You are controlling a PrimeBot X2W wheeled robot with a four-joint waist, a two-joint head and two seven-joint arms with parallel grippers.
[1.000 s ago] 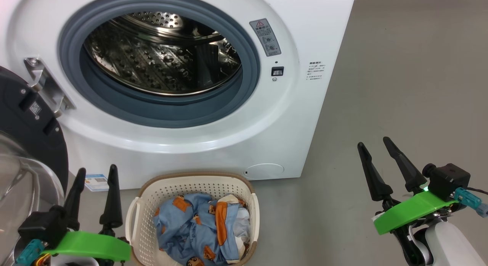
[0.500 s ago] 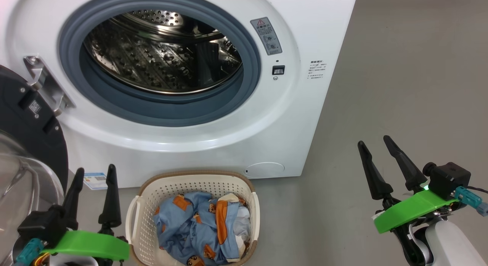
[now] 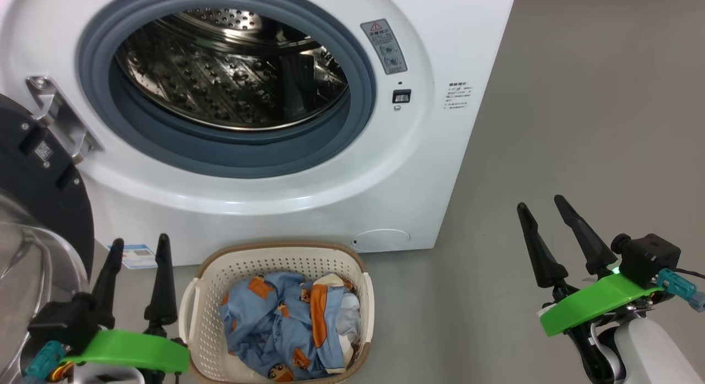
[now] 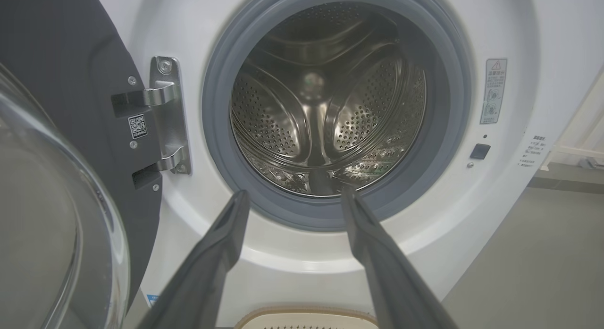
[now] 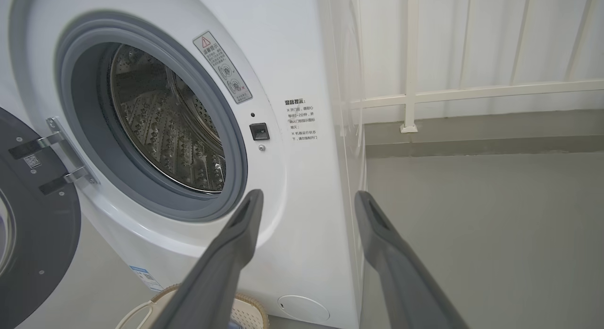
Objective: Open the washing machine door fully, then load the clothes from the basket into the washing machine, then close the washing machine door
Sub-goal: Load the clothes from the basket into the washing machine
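The white washing machine (image 3: 385, 169) stands before me, its steel drum (image 3: 231, 81) bare inside the grey-blue ring. Its black washing machine door (image 3: 38, 191) hangs swung out on the left hinge, glass bowl bulging toward me; it also shows in the left wrist view (image 4: 56, 145). On the floor against the machine's foot sits the cream basket (image 3: 198, 301) holding the blue and orange clothes (image 3: 286, 323). My left gripper (image 3: 139, 242) is open, just left of the basket. My right gripper (image 3: 541, 201) is open, well to the right over bare floor. Both hold nothing.
Grey floor (image 3: 578, 125) spreads to the right of the machine. A white railing (image 5: 410, 97) and a low kerb run behind it. A blue label sticker (image 3: 137, 255) sits low on the machine's front, beside the door.
The head camera has shifted a little, so the machine and basket sit slightly up and left in the picture. Both grippers stay open in the same places.
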